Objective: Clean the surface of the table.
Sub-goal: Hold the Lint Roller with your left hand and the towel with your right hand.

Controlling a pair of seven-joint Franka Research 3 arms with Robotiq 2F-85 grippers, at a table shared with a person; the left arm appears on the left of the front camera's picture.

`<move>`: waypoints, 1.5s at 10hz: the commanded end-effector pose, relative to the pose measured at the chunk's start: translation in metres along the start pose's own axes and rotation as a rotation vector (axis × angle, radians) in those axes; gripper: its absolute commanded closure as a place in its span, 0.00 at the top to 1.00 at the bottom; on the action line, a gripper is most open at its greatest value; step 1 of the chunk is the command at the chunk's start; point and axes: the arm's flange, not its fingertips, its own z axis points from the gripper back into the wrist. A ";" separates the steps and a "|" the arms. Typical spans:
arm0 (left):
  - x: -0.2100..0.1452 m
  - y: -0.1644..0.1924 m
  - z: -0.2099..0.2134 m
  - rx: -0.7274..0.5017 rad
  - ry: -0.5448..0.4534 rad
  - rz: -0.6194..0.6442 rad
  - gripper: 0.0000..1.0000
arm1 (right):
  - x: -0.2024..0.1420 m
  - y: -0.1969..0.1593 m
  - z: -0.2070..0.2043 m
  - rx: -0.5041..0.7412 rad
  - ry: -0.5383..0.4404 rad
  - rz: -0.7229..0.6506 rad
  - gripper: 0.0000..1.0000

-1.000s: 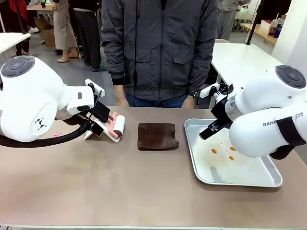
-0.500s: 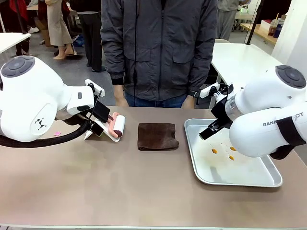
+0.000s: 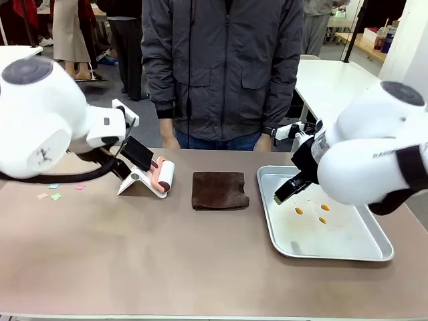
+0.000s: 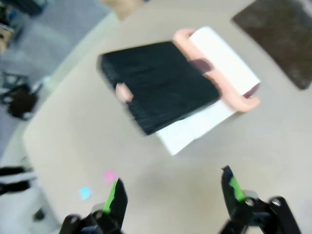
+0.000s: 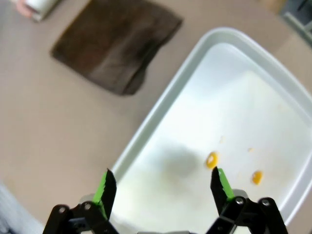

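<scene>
The left arm has lifted a little since the earlier frame. It has pulled up and toward the left, uncovering a few small coloured paper scraps (image 3: 56, 196) on the left part of the table (image 3: 167, 267).

The brownish-tan table spans the whole width of the front view, with a person (image 3: 224, 67) in a dark grey jacket standing at its far edge.

The left gripper (image 4: 171, 183) hangs with its jaws wide and nothing between them. It is above bare tabletop, just left of a lint roller (image 3: 162, 177) with a pink handle. The roller rests on a white stand (image 3: 137, 184), and a black slab (image 3: 139, 154) tilts over it.

A folded dark brown cloth (image 3: 220, 190) lies flat at the middle of the far side, between the roller and a metal tray (image 3: 341, 237) on the right.

The right gripper (image 5: 163, 176) hovers over the tray's left part, its jaws also wide and holding nothing. Three small orange bits (image 3: 299, 210) lie on the tray floor beneath it.
</scene>
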 end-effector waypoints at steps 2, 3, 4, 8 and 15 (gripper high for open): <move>0.052 -0.001 0.052 0.080 0.227 0.074 1.00 | -0.026 -0.023 0.073 0.184 -0.044 -0.217 1.00; 0.068 0.006 0.065 0.079 0.312 0.110 1.00 | -0.045 -0.033 0.095 0.239 -0.095 -0.278 1.00; 0.085 0.008 0.072 0.080 0.341 0.204 1.00 | -0.063 -0.048 0.110 0.237 -0.133 -0.385 1.00; 0.042 0.008 0.064 0.100 0.218 0.070 1.00 | -0.011 -0.017 0.076 0.198 -0.030 -0.205 1.00; 0.047 0.005 0.063 0.088 0.227 0.094 1.00 | -0.014 -0.013 0.075 0.190 -0.005 -0.222 1.00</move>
